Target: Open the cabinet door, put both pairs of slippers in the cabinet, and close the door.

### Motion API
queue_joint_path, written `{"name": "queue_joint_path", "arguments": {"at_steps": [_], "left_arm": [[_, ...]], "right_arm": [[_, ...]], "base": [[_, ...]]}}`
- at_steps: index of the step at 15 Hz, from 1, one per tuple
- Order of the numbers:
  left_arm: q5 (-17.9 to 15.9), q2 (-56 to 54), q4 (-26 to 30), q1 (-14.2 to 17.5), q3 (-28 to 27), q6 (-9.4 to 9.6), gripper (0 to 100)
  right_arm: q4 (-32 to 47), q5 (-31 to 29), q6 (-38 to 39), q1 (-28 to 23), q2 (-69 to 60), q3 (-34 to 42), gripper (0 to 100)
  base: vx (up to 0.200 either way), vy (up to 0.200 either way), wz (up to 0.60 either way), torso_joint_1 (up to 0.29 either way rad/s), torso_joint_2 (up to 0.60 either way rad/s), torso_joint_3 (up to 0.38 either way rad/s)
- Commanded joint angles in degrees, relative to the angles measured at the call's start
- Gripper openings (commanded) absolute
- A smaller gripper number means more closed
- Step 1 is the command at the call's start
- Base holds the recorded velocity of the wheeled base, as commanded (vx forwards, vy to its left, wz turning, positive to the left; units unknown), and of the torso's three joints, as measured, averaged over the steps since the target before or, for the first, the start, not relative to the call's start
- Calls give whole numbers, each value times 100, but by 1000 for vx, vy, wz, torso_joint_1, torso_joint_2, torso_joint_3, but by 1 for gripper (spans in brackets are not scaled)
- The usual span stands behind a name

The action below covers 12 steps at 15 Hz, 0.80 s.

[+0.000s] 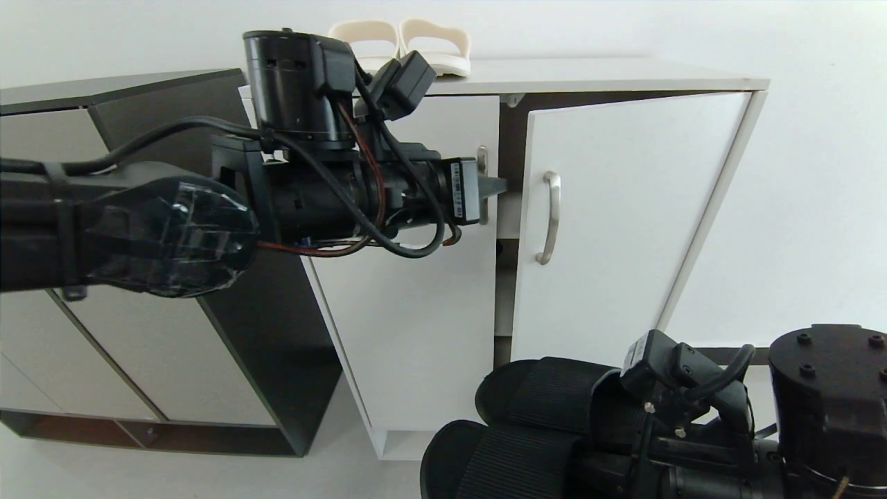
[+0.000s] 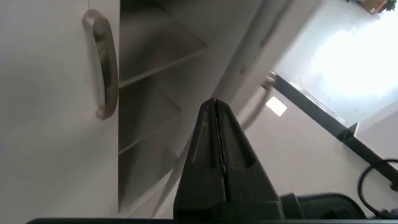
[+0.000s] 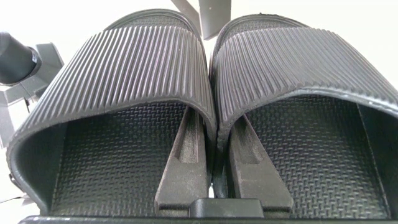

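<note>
The white cabinet (image 1: 589,69) has its right door (image 1: 624,208) swung partly open, while the left door (image 1: 416,312) is closed. My left gripper (image 1: 497,186) is shut and empty, with its tip at the gap beside the left door's handle (image 1: 481,181). In the left wrist view that handle (image 2: 102,68) and the inner shelves (image 2: 155,53) lie past the left gripper (image 2: 216,112). A pair of cream slippers (image 1: 402,43) rests on the cabinet top. Low in front of the cabinet, my right gripper (image 3: 216,127) is shut on the black slippers (image 1: 527,430), one finger inside each, pinching their inner walls (image 3: 211,93).
A dark cabinet (image 1: 152,90) with pale fronts stands against the white one's left side. The open door's handle (image 1: 549,218) juts toward me. Bare pale floor (image 1: 208,478) lies below the cabinets, and a plain wall (image 1: 818,208) is to the right.
</note>
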Motion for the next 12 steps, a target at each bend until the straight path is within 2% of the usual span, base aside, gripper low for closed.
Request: {"name": "queue_joint_path", "arguments": {"at_steps": [1, 2, 4, 6, 8, 12], "left_arm": [[0, 583, 3, 1, -438, -26, 0], [0, 846, 3, 1, -745, -44, 0], [0, 987, 21, 1, -939, -79, 0], [203, 943, 205, -16, -974, -79, 0], [334, 952, 214, -51, -1000, -228, 0], [387, 890, 205, -254, -956, -263, 0]], "right_arm": [[-6, 0, 8, 10, 2, -1, 0], [-6, 0, -1, 10, 2, -10, 0], [-6, -18, 8, 10, 11, -10, 0], [-6, -26, 8, 10, 37, -27, 0], [-6, -26, 8, 19, 63, -36, 0], [12, -35, 26, 37, 72, -54, 0]], "base": [[0, 0, 0, 0, 0, 0], [0, 0, 0, 0, 0, 0], [0, 0, 0, 0, 0, 0], [0, 0, 0, 0, 0, 0], [0, 0, 0, 0, 0, 0], [-200, 0, 0, 4, 1, 1]]}}
